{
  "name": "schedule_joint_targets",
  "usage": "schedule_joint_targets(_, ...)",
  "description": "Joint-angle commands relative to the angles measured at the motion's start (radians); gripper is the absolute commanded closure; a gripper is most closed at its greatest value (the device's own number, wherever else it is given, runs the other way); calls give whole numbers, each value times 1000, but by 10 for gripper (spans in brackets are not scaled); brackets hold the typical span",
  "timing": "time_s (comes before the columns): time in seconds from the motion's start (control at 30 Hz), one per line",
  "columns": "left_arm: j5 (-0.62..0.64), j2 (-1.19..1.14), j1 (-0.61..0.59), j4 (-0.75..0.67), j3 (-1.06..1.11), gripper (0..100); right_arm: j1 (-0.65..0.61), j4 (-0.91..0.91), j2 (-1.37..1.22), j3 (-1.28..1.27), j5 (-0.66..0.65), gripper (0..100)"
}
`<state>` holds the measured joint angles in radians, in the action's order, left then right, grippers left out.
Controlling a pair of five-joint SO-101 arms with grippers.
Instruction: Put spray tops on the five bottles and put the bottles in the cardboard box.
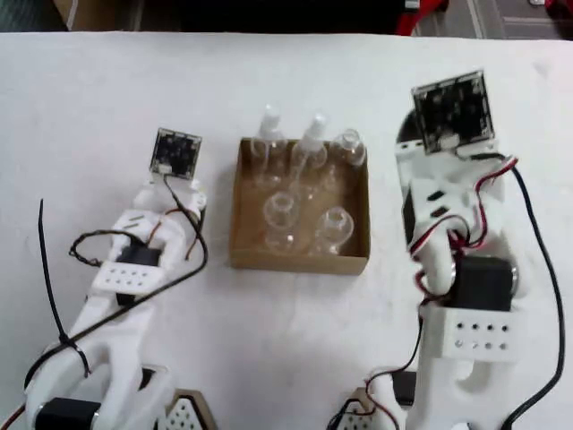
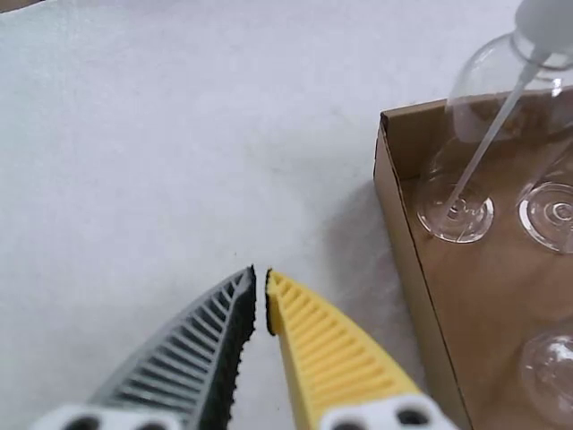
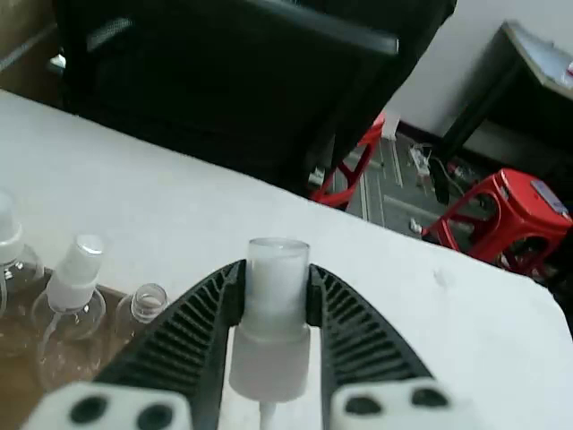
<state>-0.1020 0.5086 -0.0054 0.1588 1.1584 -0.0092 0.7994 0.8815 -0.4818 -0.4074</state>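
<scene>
The cardboard box (image 1: pixel 300 262) sits mid-table with five clear bottles standing in it. The two at the back, bottle (image 1: pixel 269 134) and bottle (image 1: pixel 312 143), wear spray tops. The back right bottle (image 1: pixel 349 146) and the two front ones, bottle (image 1: pixel 282 213) and bottle (image 1: pixel 333 226), have bare necks. My right gripper (image 3: pixel 276 269) is shut on a white spray top (image 3: pixel 273 313), held upright above the table right of the box. My left gripper (image 2: pixel 260 279) is shut with nothing in it, low over the table just left of the box wall (image 2: pixel 403 251).
The white table (image 1: pixel 295 340) has bare room in front of the box and behind it. A black chair (image 3: pixel 233 81) and red stools (image 3: pixel 515 215) stand beyond the far table edge. Loose black cables (image 1: pixel 54 296) trail beside the left arm.
</scene>
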Motion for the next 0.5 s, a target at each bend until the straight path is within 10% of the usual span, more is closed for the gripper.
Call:
schedule_joint_targets(0.0,-8,-1,12,-20,-11,976,-71,-220,39,-91,8,982)
schedule_joint_targets(0.47,-8,-1,12,-21,-12,976,-205,-780,-74,-215,8,982)
